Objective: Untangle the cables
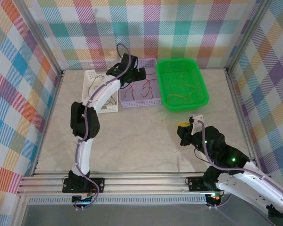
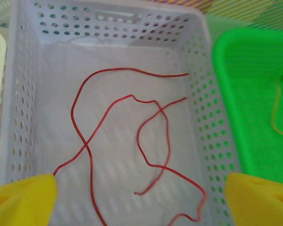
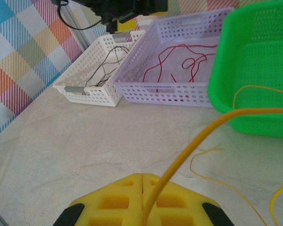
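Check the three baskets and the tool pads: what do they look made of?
White basket, lilac basket, green basket: likely moulded plastic, slightly glossy, with regular holes in the walls. Right tool pads: matte yellow, probably foam or rubber, with blocky ribs; they pinch the yellow cable.

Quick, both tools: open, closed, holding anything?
Left tool: open, empty, over the red cables in the purple basket.
Right tool: closed on the yellow cable.
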